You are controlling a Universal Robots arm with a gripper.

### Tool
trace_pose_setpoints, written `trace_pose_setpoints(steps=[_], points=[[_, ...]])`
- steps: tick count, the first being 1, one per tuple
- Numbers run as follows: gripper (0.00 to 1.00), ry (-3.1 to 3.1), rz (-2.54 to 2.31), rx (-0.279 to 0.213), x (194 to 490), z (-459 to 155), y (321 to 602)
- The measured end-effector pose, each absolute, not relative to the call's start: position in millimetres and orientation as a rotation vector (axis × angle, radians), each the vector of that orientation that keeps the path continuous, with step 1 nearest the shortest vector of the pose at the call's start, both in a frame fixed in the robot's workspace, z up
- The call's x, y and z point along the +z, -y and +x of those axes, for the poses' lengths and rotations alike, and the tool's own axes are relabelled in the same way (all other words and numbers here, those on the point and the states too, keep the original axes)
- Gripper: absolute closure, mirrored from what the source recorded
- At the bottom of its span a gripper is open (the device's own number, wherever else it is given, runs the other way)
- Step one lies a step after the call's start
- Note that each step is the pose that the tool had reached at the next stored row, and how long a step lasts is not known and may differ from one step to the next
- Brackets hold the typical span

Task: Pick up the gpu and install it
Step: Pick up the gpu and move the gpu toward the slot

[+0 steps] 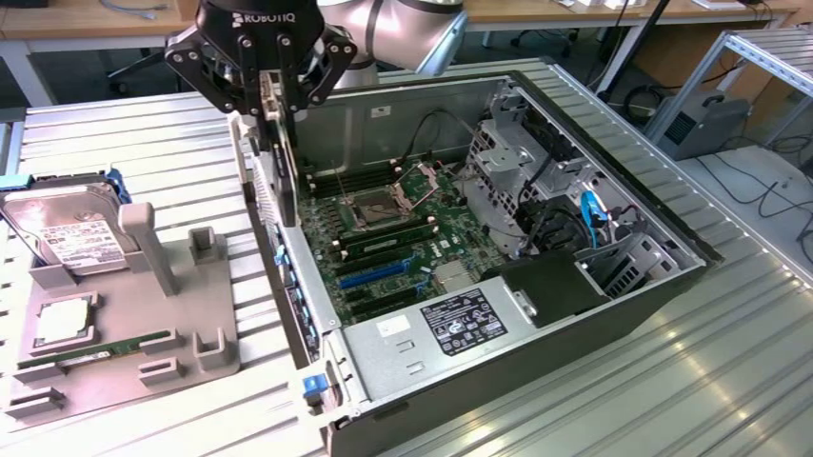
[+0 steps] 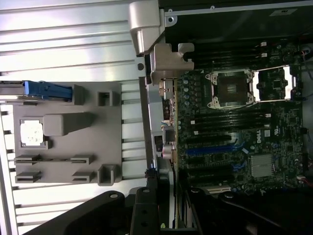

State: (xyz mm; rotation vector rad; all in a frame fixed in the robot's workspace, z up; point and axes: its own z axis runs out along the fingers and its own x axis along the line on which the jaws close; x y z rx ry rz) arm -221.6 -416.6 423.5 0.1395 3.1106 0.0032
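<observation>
My gripper (image 1: 272, 103) hangs over the near-left wall of the open computer case (image 1: 420, 367), shut on the top edge of the gpu (image 1: 287, 176). The gpu is a thin dark card held upright on edge, with its silvery end bracket (image 1: 244, 162) on the side toward the exterior view's left. It hovers above the motherboard (image 1: 394, 238), close to the case wall and not seated in a slot. In the wrist view my gripper (image 2: 166, 200) has the gpu (image 2: 165, 105) running edge-on away from it, beside the motherboard (image 2: 234, 122) and its blue slot (image 2: 210, 149).
A grey fixture plate (image 1: 190, 319) lies at the exterior view's left with a hard drive (image 1: 70, 233), a processor chip (image 1: 64, 324) and a green memory stick (image 1: 95, 350). Inside the case are a drive cage (image 1: 508, 162), cables and a black box (image 1: 546, 286).
</observation>
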Motion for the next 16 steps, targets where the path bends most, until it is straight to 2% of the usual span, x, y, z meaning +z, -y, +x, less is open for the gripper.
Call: trace_pose_setpoints(steps=[16], points=[[0.73, -3.111, 0.139, 0.003, 417, -211, 417]])
